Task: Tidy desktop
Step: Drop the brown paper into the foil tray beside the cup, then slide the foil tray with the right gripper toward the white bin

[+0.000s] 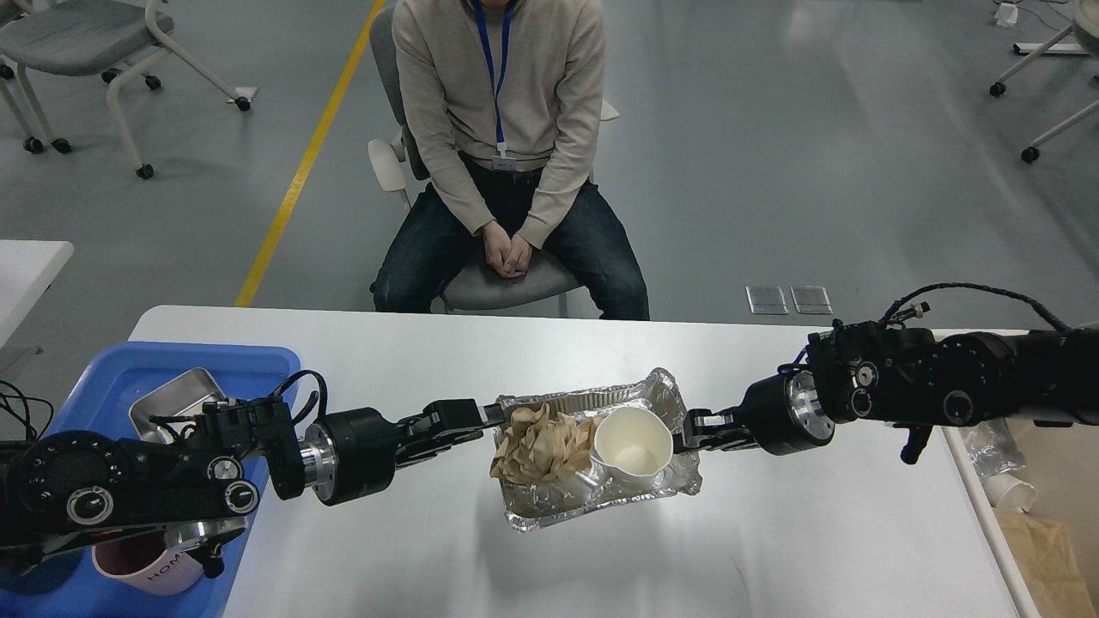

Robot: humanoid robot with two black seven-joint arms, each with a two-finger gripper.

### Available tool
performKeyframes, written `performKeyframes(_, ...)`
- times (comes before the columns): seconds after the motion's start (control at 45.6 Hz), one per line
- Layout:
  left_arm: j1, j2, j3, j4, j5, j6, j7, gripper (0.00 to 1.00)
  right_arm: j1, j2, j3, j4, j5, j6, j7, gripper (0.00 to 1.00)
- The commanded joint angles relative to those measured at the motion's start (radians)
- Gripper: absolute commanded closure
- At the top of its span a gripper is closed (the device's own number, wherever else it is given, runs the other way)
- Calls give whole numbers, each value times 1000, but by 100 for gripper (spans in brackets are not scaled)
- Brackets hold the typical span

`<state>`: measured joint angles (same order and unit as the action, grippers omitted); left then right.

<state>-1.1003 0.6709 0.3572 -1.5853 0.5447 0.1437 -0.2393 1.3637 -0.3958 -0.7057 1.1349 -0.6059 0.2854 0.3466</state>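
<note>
Foil tray [601, 506] of crumpled paper [537, 442] and cup [633, 442], mid-counter [429, 558] — left claw [491, 416] and right claw [691, 427] apparently clamped on its ends. Likely next — left claw lets go and withdraws toward bin [1043, 515], left of tray.

foil tray [601, 506] mid-desktop [773, 549] | cup [633, 442], paper [537, 446] in it

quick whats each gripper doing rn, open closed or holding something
Left gripper: shut on the foil tray's left rim.
Right gripper: shut on the tray's right edge.
</note>
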Motion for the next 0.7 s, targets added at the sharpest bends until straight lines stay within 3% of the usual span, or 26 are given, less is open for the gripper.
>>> performKeyframes(0.0,2,-10,-3,8,0,4,-2,29,0,0,0,2,0,0,0,100)
performKeyframes(0.307,7,25,-92,11,-41,40,-6,15,-3,-8,-2,2,-2,0,3,100)
performKeyframes(0.482,137,59,-345,79,-138,45,-17,8,-8,-11,-2,-3,-2,0,6,100)
performKeyframes(0.68,385,9,-702,188,-178,46,-20,8,-37,-58,-2,-33,0,1,15,100)
